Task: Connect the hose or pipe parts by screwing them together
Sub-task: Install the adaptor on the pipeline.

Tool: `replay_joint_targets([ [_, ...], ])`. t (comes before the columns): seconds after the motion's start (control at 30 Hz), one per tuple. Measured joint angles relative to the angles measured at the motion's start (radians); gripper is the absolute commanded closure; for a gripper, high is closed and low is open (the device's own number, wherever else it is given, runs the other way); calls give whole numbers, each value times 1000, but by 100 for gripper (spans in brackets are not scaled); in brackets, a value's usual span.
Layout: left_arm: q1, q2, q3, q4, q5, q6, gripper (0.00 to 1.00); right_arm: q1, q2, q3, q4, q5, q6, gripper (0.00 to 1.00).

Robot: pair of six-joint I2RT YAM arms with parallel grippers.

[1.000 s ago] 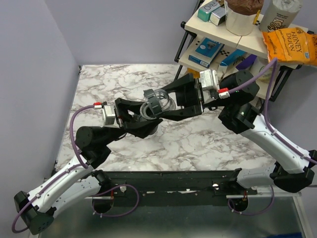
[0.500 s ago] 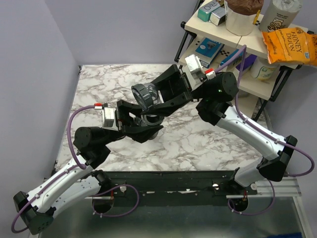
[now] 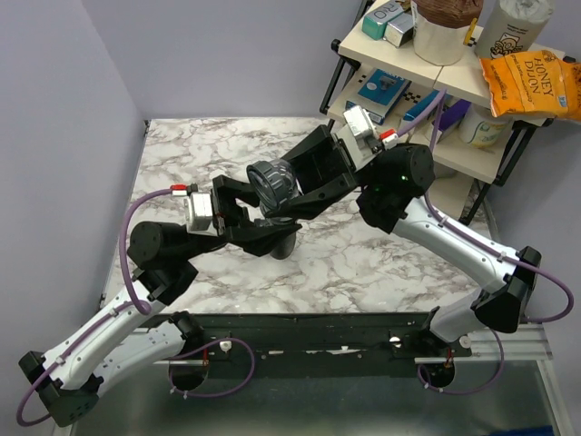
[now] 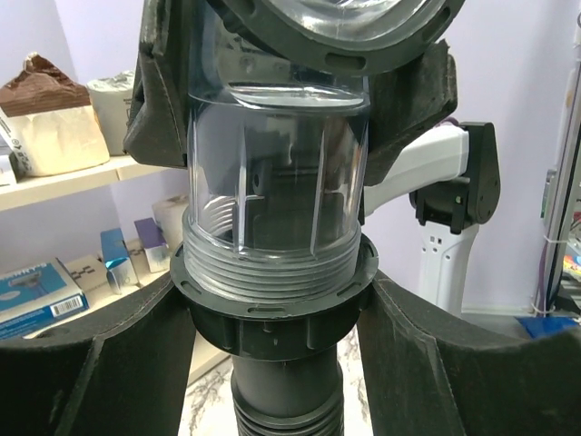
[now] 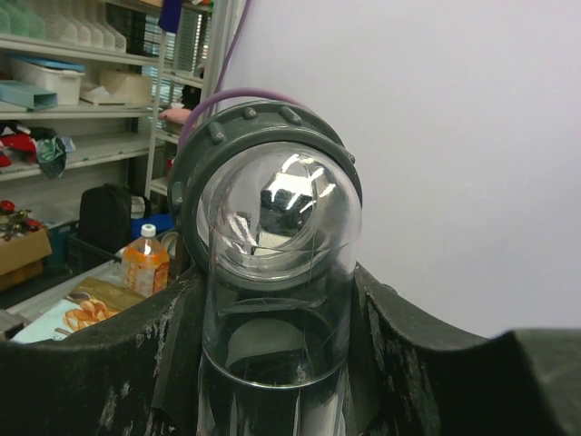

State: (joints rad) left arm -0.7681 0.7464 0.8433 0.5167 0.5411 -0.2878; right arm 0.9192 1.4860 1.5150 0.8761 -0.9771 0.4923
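One orange bag (image 3: 531,84) reads "HONEY DIJON"; right jaws grip the clear fitting (image 3: 275,182).

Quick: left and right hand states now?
Left hand: closed on the black collar nut.
Right hand: closed on the clear fitting.

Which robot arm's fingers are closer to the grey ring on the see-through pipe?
Right. The right fingers squeeze the see-through pipe just below the grey ring; the left fingers grip the black nut at the pipe's far end.
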Motion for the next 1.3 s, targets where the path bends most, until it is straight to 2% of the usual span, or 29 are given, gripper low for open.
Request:
replay_joint_targets([
  [0.47,-6,9,0,-27,15,20,100,-11,-33,-98,103,27,32,99],
  [1.07,-6,10,4,-40,-18,82,100,-18,-58,-108,19,41,-31,99],
  [1.3,-12,31,5,-40,-35,83,100,-31,-85,-200,122,96,-34,99],
])
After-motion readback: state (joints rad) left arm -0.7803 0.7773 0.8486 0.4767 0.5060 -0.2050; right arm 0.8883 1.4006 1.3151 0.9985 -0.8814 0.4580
